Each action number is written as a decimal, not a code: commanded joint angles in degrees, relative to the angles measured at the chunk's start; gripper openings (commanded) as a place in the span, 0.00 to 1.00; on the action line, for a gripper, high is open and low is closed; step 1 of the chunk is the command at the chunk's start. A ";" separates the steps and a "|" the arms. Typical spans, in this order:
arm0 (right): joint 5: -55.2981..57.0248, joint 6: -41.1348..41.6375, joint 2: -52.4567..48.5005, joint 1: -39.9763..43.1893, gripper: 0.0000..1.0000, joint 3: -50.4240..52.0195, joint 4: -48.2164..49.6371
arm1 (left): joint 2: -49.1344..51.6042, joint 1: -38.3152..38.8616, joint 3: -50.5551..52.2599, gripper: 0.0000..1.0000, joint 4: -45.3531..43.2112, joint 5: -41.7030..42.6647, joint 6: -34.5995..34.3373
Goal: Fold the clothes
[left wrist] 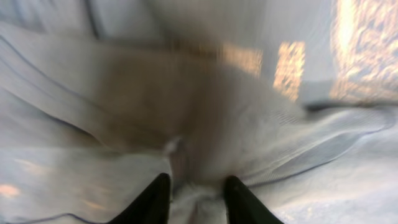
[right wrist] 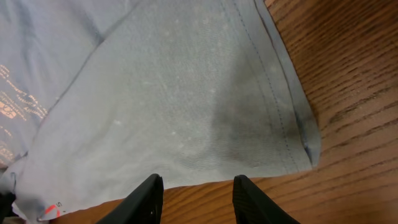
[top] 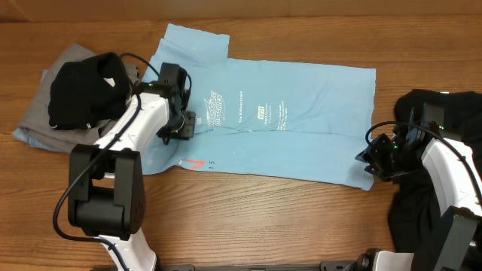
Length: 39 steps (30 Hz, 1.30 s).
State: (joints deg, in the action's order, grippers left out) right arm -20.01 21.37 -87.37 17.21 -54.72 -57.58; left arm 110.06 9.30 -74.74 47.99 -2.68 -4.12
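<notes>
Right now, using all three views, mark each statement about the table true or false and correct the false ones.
1. The light blue T-shirt lies spread on the wooden table. True.
2. A black garment sits on a grey garment at the left. True.
3. The right gripper clamps the shirt's collar. False: its fingers stand apart near the hem corner, holding nothing.
4. The left gripper hangs over bare wood. False: it is over the blue shirt, beside the print.
</notes>
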 commanded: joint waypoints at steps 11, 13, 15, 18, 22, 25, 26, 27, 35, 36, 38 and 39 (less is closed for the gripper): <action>1.11 0.26 0.57 -0.17 0.40 1.05 0.90 | -1.44 0.11 -8.17 0.04 -0.96 -0.52 0.42; 1.11 0.26 0.57 -0.17 0.40 1.05 0.92 | -1.44 0.11 -9.16 0.04 -2.12 -0.50 0.57; 1.11 0.26 0.57 -0.17 0.40 1.05 1.07 | -1.42 0.11 -9.09 0.07 -4.61 -0.48 0.44; 1.11 0.28 0.57 -0.17 0.40 1.05 1.36 | -1.42 0.31 -8.17 0.08 -8.68 -0.28 -2.43; 1.11 0.26 0.57 -0.17 0.40 1.05 1.29 | -1.25 0.90 -7.39 0.35 -12.24 -0.31 -2.75; 1.11 0.26 0.57 -0.17 0.40 1.05 1.07 | -1.22 0.85 -7.41 0.66 -11.69 -1.01 -1.81; 1.11 0.26 0.57 -0.17 0.40 1.05 1.07 | -1.22 0.66 -7.58 0.67 -10.58 -1.90 -0.83; 1.11 0.26 0.57 -0.17 0.40 1.05 1.05 | -1.22 0.42 -7.85 0.67 -9.14 -3.37 -0.74; 10.38 3.04 0.57 1.79 0.45 1.05 -1.38 | -1.20 -3.87 -8.50 0.52 11.78 -8.24 -2.40; 10.60 3.06 0.57 3.02 0.46 1.05 -1.95 | -1.20 -4.98 -8.50 0.51 15.32 -8.24 -3.61; 10.60 3.04 0.57 4.72 0.54 1.16 -2.78 | -1.20 -6.93 -8.41 0.52 19.67 -8.22 -5.70; 10.58 3.04 0.57 5.60 0.55 1.53 -3.06 | -1.20 -7.87 -8.35 0.54 21.38 -8.22 -6.71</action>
State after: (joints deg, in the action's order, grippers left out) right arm -12.19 23.20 -87.37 20.29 -53.98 -60.07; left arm 110.00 4.49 -82.87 66.04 -9.32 -6.83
